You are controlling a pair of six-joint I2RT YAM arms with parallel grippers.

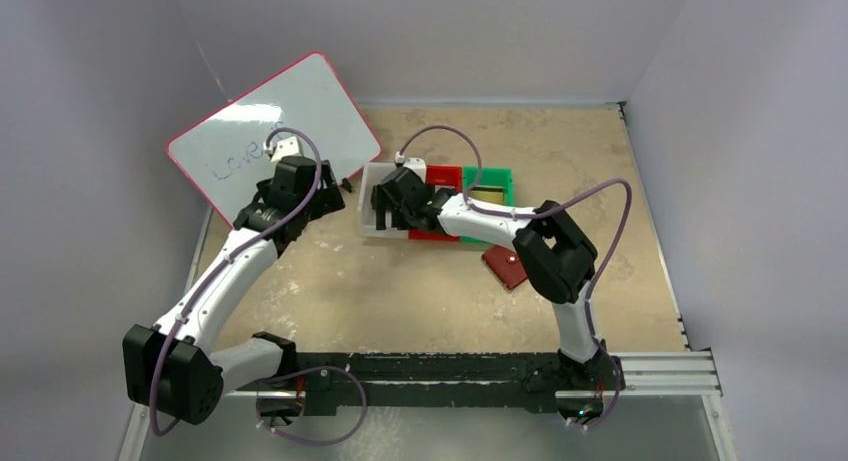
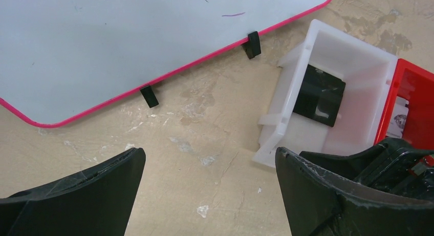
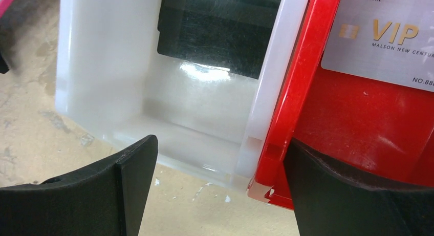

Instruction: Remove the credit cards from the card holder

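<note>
Tan table (image 1: 420, 291); wrist-only silver VIP card (image 3: 381, 36)

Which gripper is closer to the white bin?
Right. The right gripper hovers over the white bin; the left gripper sits apart, to its left, near the whiteboard.

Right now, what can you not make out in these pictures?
- Card holder: top view, it is closed; what is inside is unclear.
- Silver card: right wrist view, cut off by the frame edges.
- Whiteboard writing: top view, partly hidden by the left gripper.
</note>
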